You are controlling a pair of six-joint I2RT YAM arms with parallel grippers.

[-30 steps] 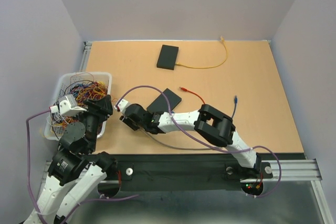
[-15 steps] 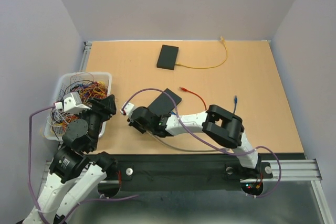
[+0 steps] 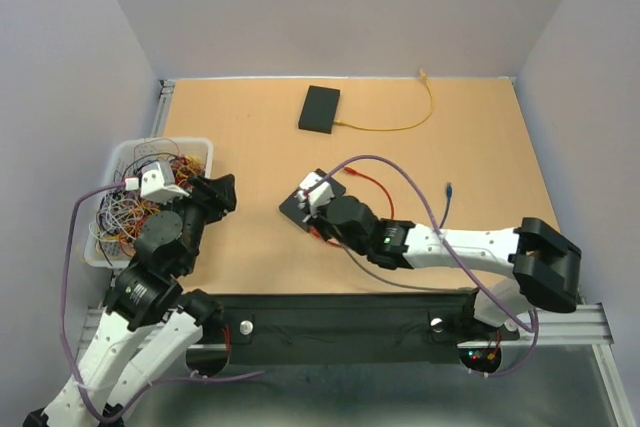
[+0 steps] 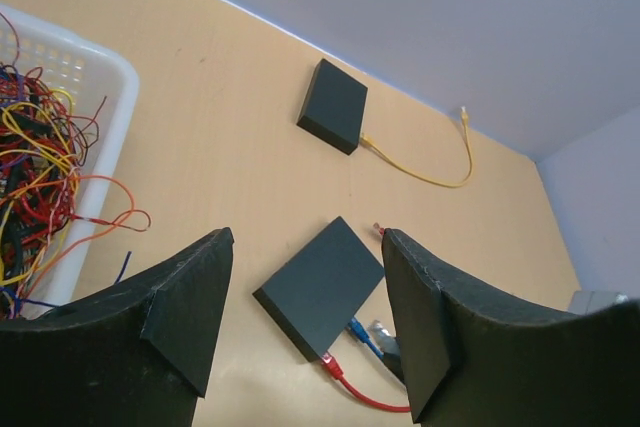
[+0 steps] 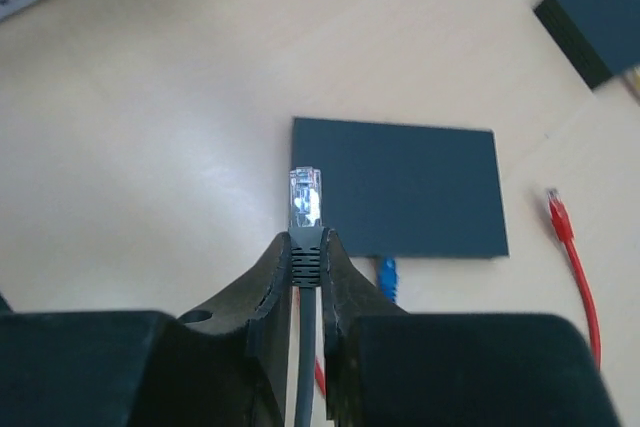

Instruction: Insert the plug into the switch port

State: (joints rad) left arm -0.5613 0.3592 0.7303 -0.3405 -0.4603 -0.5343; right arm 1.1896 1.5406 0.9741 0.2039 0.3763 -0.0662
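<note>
Right wrist: your right gripper is clamped on the plug by its grey boot, with the clear connector sticking out just past the fingertips. The switch lies flat on the table just beyond. The plug tip overlaps its near-left edge, but you can't tell contact from here. A blue connector sits at the switch's near edge. Your left gripper is spread wide, holding nothing.
</note>
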